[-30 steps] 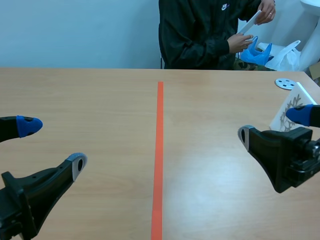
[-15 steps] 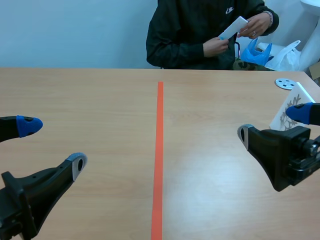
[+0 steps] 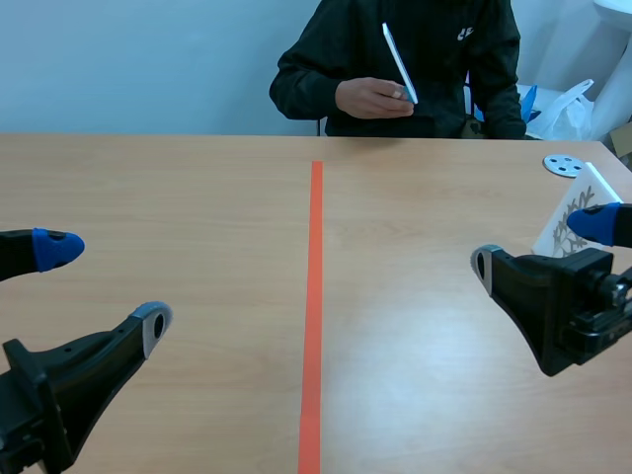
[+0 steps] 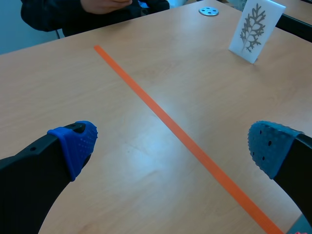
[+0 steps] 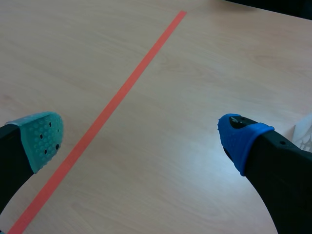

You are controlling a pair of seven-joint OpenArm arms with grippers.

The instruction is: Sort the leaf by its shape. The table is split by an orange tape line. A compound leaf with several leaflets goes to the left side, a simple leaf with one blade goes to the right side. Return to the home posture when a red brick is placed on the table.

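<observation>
A white card (image 3: 567,219) printed with a feathery compound leaf stands tilted on the table's right side, just beyond my right gripper (image 3: 541,247), which is open and holds nothing. The left wrist view shows that card (image 4: 256,29) far ahead, past the orange tape line (image 4: 170,126). My left gripper (image 3: 104,286) hangs open and empty low over the left side. Across the table a person's hand holds a second white card (image 3: 399,64) edge-on in the air; its picture is hidden.
The orange tape line (image 3: 314,296) runs down the middle of the wooden table. A small grey disc (image 3: 563,165) with holes lies at the far right. White and blue plastic bags (image 3: 568,109) sit behind the table's far right edge.
The person has shifted left and brought the white card from the right down to the front, now held in one hand. Both arms have stayed still.
</observation>
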